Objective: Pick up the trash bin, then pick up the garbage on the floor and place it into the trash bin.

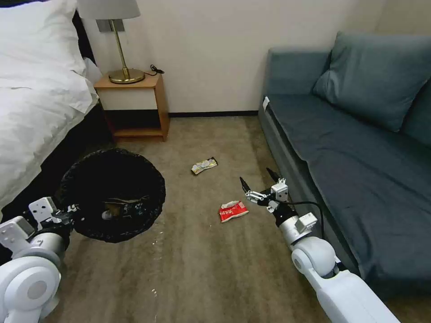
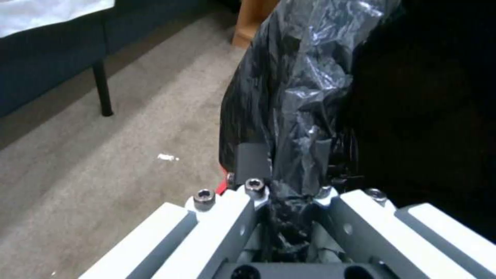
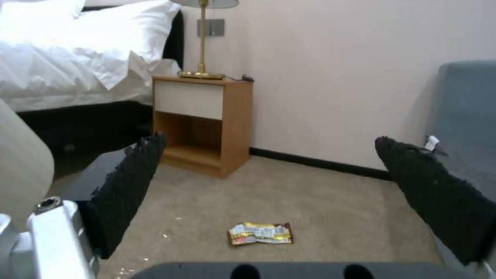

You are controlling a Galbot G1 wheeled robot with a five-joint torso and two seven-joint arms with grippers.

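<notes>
Left gripper (image 1: 74, 211) clamped on trash bin (image 1: 112, 195) rim, bin raised beside bed. Right gripper (image 1: 258, 184) fingers spread wide above two floor wrappers: one red wrapper (image 1: 233, 211), one yellowish-silver wrapper (image 1: 204, 165).

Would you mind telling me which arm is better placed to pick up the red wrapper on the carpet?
Right, probably. The right gripper is open, empty and hovers beside the red wrapper, while the left gripper is shut on the black-bagged round trash bin.

Beige carpet (image 1: 215, 269), white bed (image 1: 36, 89), nightstand (image 1: 134, 105), brass lamp (image 1: 121, 45), grey-blue sofa (image 1: 359, 157)
</notes>
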